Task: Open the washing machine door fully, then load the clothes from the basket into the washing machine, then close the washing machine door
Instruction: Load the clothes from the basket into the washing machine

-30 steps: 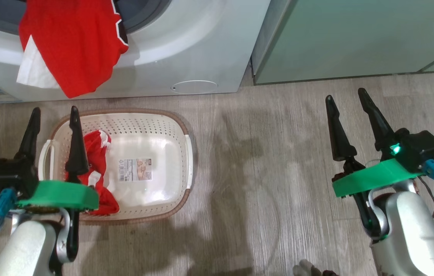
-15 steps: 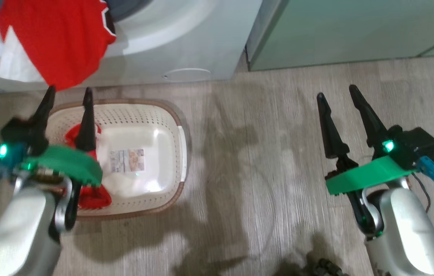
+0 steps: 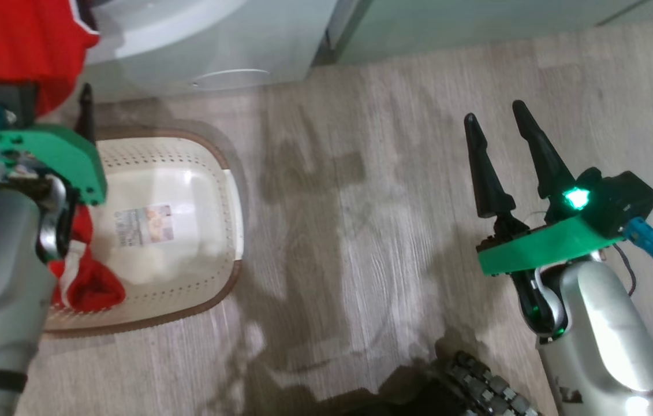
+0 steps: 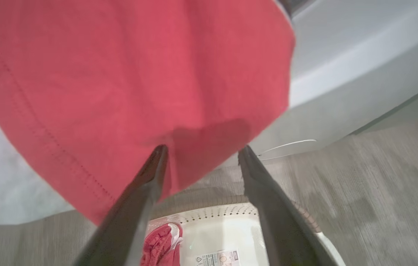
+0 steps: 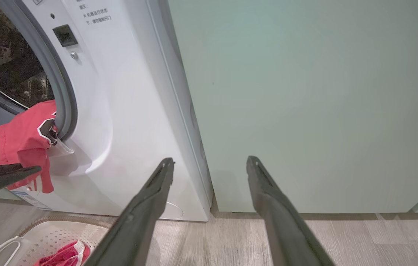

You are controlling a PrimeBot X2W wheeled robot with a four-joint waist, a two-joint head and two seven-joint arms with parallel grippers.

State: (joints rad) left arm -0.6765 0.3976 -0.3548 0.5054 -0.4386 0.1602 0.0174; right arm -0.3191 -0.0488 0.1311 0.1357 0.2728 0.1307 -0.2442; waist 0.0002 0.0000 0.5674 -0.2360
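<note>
Through the left wrist camera I am watching the left claw point(image 4: 203, 148) hovering released, fingers spread wide, in front of the washer point(image 3: 187, 52). A red top point(image 4: 120, 81) is hanging out of the washer's mouth and down its white front. Its lower edge is dangling at 12 o'clock just past the fingertips, and I cannot tell whether cloth and fingers are touching.

In the head view the basket point(image 3: 222, 219) is sitting on the floor point(image 3: 361, 231) at 8 o'clock, right below that claw and close to the washer's foot. A red bundle point(image 3: 86, 289) with white stripes is lying against the basket's wall at 8 o'clock, partly hidden by my left forearm, beside the label on the basket's bottom.

The right claw point(image 3: 492, 111) is hanging at 3 o'clock in the head view, released and grasping nothing, over bare floor well apart from the basket. Its wrist camera is pointing at the seam between the washer and a pale green cabinet point(image 5: 305, 92). At 10 o'clock there, the drum point(image 5: 2, 55) is showing dark behind the grey gasket point(image 5: 59, 92), and the red top is draping over the gasket's lower lip.
</note>
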